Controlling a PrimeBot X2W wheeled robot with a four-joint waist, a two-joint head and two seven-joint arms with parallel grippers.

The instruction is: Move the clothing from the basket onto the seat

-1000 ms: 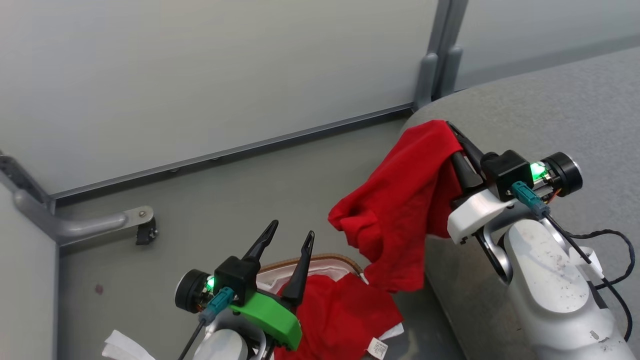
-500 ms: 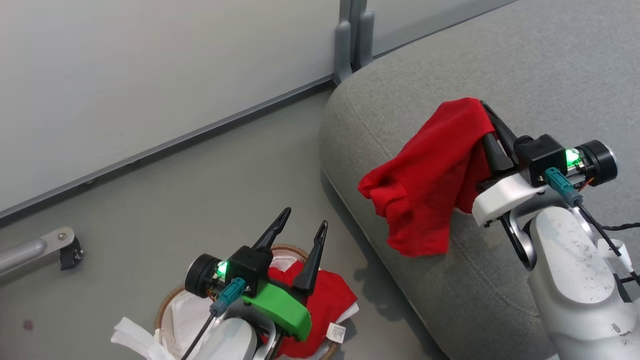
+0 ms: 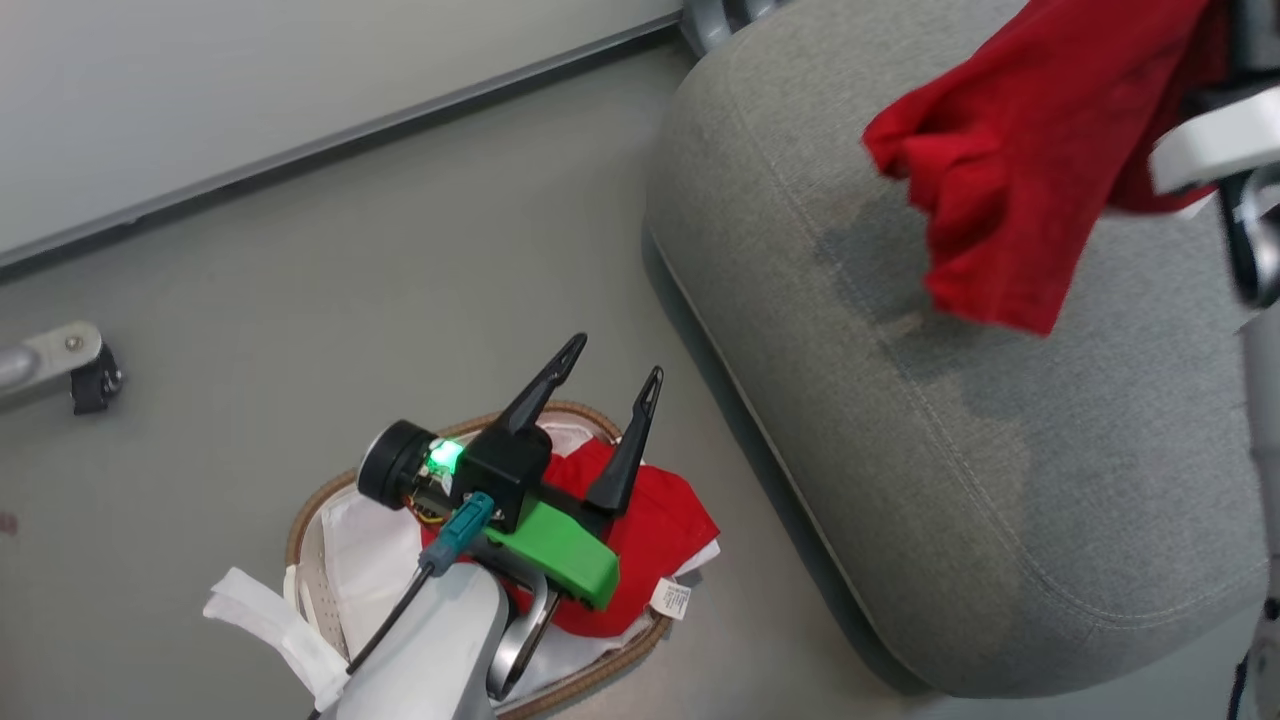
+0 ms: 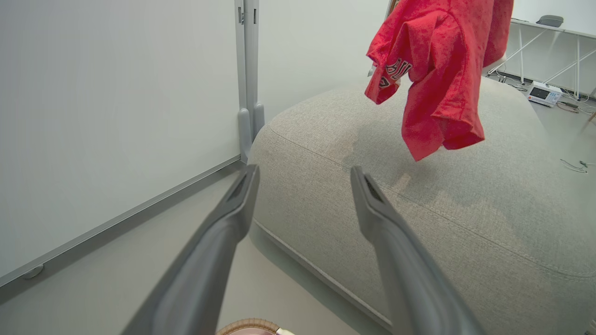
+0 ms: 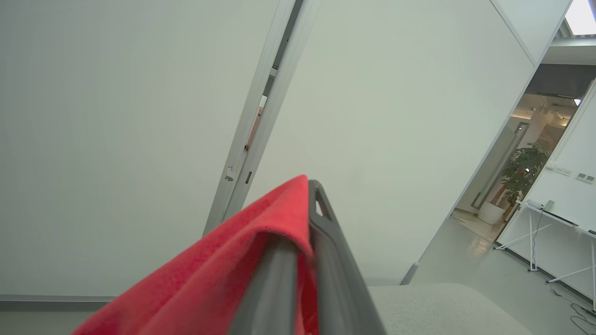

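Fabric, soft and light, wants a pinched fold. One bright red garment point(image 3: 1010, 170) hangs at two o'clock over the light grey upholstered seat point(image 3: 900, 480), nipped in the right gripper point(image 5: 305, 204). A second red garment point(image 3: 665, 520) lies in the brown-rimmed white basket point(image 3: 330, 490) at seven, left gripper point(image 3: 615, 360) spread.

Left gripper point(image 3: 617, 356): long dark tapered fingers point(image 3: 540, 385), bright green bracket point(image 3: 560, 560), black housing point(image 3: 505, 470), glowing green LED point(image 3: 445, 457), round black motor point(image 3: 388, 478), teal connector point(image 3: 460, 530), black cable point(image 3: 385, 625), pale forearm point(image 3: 435, 650).
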